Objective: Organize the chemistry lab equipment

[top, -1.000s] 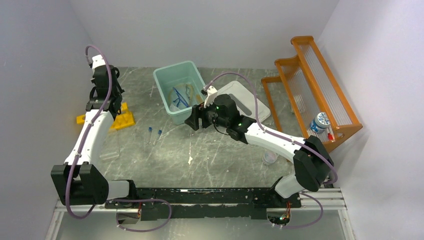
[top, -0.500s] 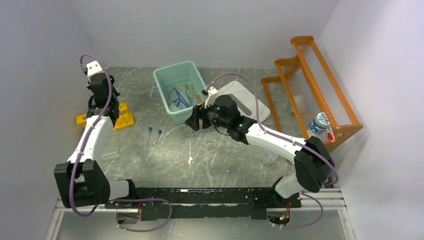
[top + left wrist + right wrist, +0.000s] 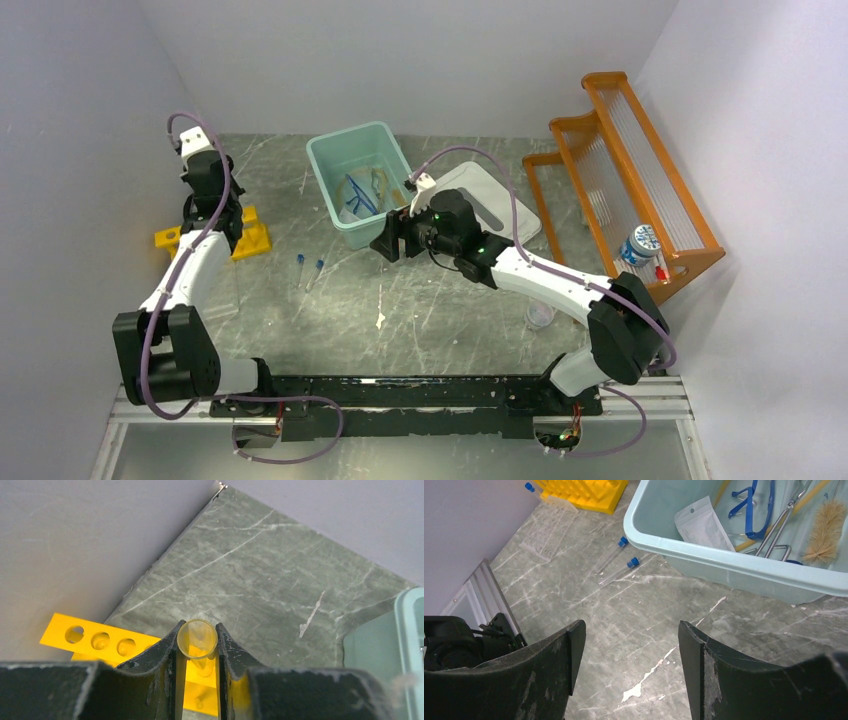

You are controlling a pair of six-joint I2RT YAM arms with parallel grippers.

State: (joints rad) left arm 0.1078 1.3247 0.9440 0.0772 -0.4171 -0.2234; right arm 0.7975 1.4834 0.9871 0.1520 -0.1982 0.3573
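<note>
Clear test tube (image 3: 197, 640) pinched in left claw (image 3: 198, 628), over yellow rack (image 3: 113, 646)

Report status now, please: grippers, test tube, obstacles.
Left gripper shut on test tube above yellow rack. Right gripper open, empty, near bin. No obstacle seen.

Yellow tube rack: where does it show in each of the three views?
Top external: yellow tube rack at the left, by the wall.
Left wrist: lower left, partly hidden.
Right wrist: top edge, left of centre.
Shared landmark: teal bin.
</note>
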